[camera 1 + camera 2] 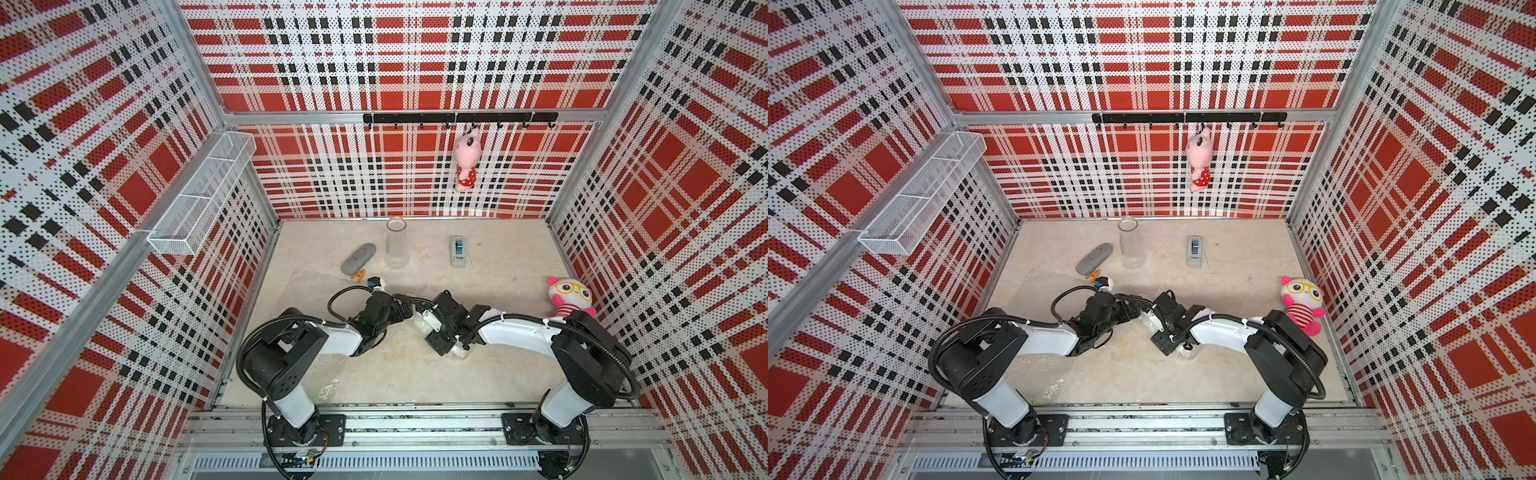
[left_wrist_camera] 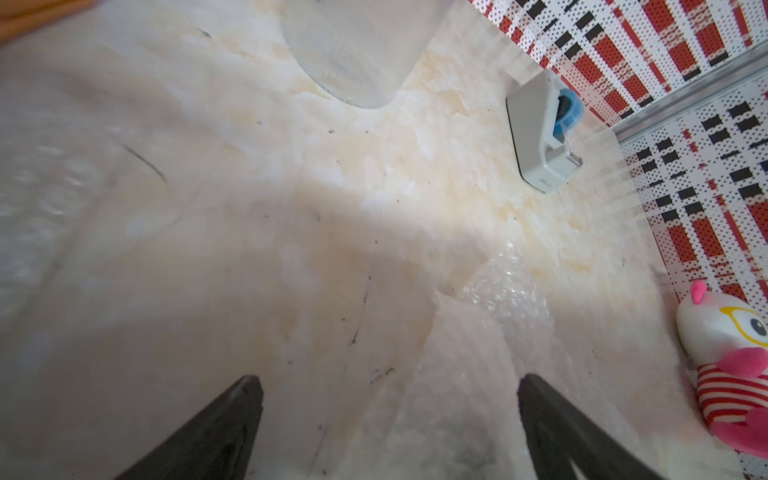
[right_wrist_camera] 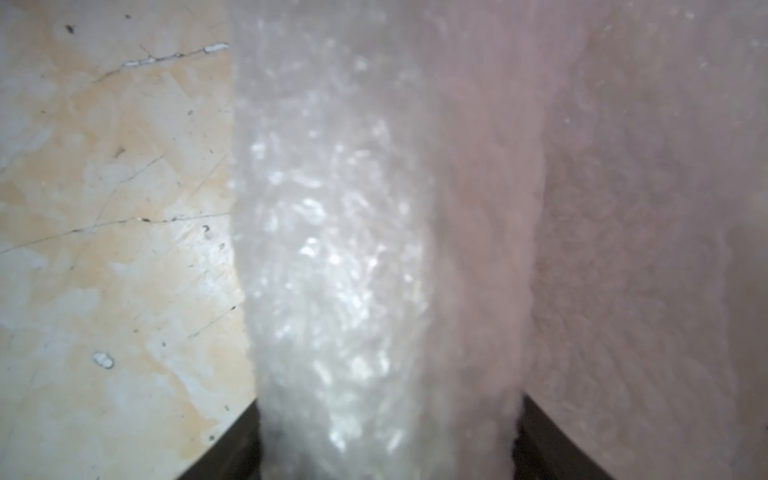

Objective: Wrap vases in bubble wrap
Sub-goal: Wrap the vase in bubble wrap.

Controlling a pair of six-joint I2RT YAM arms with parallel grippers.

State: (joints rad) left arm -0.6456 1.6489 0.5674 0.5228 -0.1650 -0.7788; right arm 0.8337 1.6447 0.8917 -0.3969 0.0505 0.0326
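Your left tool [image 2: 388, 378] stands wide apart. Your right tool [image 3: 389, 401] is closing on the rolled bubble wrap [image 3: 332, 208], nearer you than the tape dispenser [image 1: 458, 250]. The glass vase [image 1: 396, 245] stands upright near that dispenser.

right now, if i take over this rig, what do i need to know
Left gripper: open, gripping nothing.
Right gripper: jaws around a rolled bubble wrap bundle on the table; firm grip unclear.
Glass vase: upright at the back, unwrapped. White vase not seen, perhaps inside the bundle.
Spare bubble wrap sheet: flat under the left arm.
Left to do: finish the bundle, then wrap the glass vase.
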